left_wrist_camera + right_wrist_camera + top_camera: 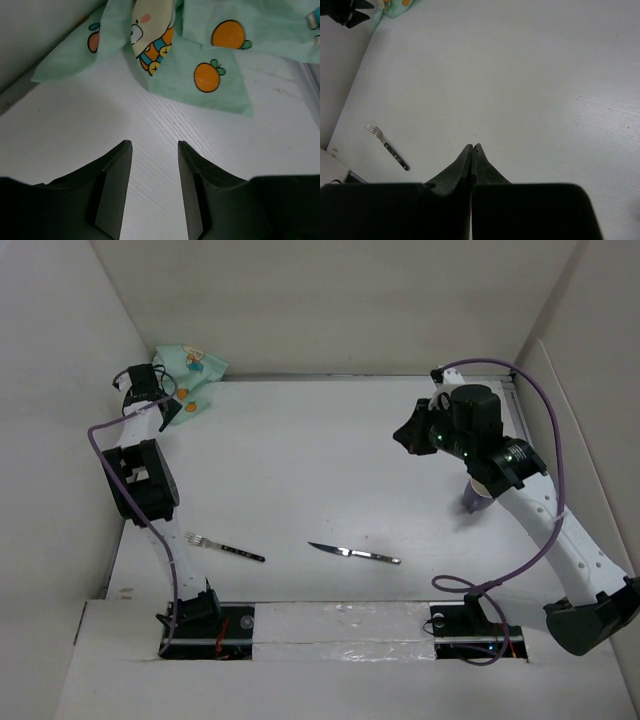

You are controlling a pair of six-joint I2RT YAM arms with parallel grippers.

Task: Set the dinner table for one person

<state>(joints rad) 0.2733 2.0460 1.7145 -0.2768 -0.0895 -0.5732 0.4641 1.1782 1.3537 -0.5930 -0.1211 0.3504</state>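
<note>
Table [330, 455], white and flat, fills the space between the white walls, and everything you see lies on it. In its far left corner a green cloth [192, 368] with cartoon prints is crumpled against the wall. Your left gripper [154, 145] hangs just before this cloth, low over the bare surface. Its fingers stand apart with nothing between them, and they do not touch the cloth. Near the front edge a fork [223, 546] lies on the left side with its tines to the left. A knife [353, 554] lies near the middle with its blade to the left, apart from the fork. Your right gripper [472, 146] is raised over the right part of the table and points toward the middle. Its fingers are pressed together and hold nothing. Under the right arm a small purplish thing [473, 502] stands on the table, mostly hidden, so you cannot tell what it is.
</note>
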